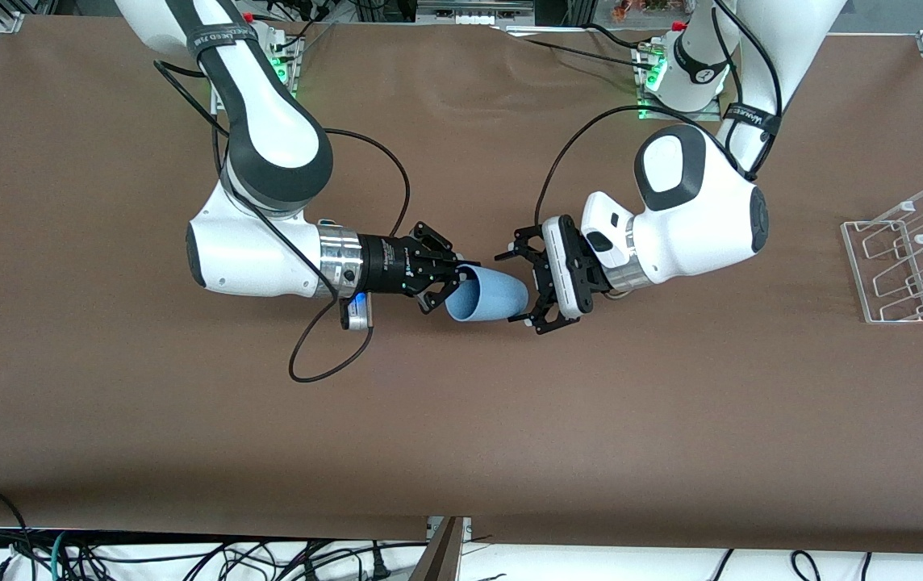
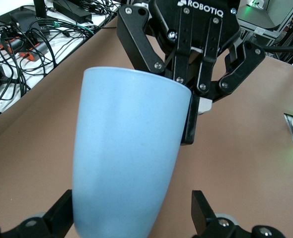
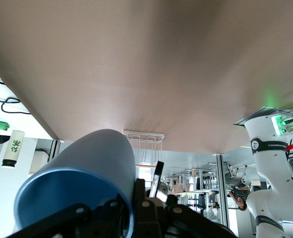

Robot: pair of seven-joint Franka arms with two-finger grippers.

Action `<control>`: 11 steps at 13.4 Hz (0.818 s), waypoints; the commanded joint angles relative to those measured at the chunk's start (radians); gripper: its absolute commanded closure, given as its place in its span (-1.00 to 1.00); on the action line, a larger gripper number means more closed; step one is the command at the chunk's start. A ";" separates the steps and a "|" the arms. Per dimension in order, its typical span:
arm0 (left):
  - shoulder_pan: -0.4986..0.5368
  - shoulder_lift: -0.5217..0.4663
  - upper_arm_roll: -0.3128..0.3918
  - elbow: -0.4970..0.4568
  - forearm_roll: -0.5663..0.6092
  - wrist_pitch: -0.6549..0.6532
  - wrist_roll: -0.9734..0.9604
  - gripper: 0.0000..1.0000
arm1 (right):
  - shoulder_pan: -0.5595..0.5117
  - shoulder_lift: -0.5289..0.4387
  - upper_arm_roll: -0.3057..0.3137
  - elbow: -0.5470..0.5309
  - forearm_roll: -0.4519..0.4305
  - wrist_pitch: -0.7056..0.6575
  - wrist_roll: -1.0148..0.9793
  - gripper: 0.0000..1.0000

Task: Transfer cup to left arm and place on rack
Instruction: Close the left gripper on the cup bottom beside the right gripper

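Observation:
The light-blue cup [image 1: 484, 297] lies sideways in the air over the middle of the table. My right gripper [image 1: 452, 282] is shut on its rim, one finger inside and one outside; this grip also shows in the left wrist view [image 2: 190, 116] and the right wrist view [image 3: 132, 206]. My left gripper [image 1: 523, 289] is open, its fingers on either side of the cup's base. In the left wrist view the cup [image 2: 126, 153] sits between the left gripper's [image 2: 131, 218] spread fingers, with a gap on one side. The rack [image 1: 905, 258] stands at the left arm's end of the table.
A black cable [image 1: 324, 355] from the right arm loops in the air under its wrist. The rack also shows small in the right wrist view [image 3: 144, 144]. The left arm's base [image 3: 268, 148] shows there too. Brown tabletop [image 1: 461, 436] lies around the arms.

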 commanded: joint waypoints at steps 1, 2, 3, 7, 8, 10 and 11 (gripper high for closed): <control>-0.023 0.032 -0.006 0.033 0.026 0.042 -0.003 -0.92 | 0.003 0.021 -0.002 0.039 0.018 0.004 0.012 1.00; -0.029 0.033 -0.008 0.032 0.031 0.058 -0.002 -0.58 | 0.003 0.021 -0.002 0.039 0.018 0.002 0.009 1.00; -0.037 0.035 -0.008 0.033 0.043 0.063 -0.003 -0.12 | 0.003 0.021 -0.002 0.039 0.018 0.002 0.007 1.00; -0.037 0.032 -0.010 0.032 0.040 0.061 -0.015 1.00 | 0.001 0.021 -0.002 0.039 0.018 0.002 0.009 1.00; -0.037 0.032 -0.010 0.032 0.042 0.061 -0.015 1.00 | 0.001 0.021 -0.002 0.039 0.018 0.002 0.010 1.00; -0.037 0.027 -0.008 0.032 0.046 0.060 -0.014 1.00 | 0.001 0.021 -0.002 0.039 0.018 0.002 0.013 1.00; -0.032 0.026 -0.008 0.032 0.048 0.056 -0.012 1.00 | 0.001 0.021 -0.002 0.040 0.018 0.002 0.013 0.88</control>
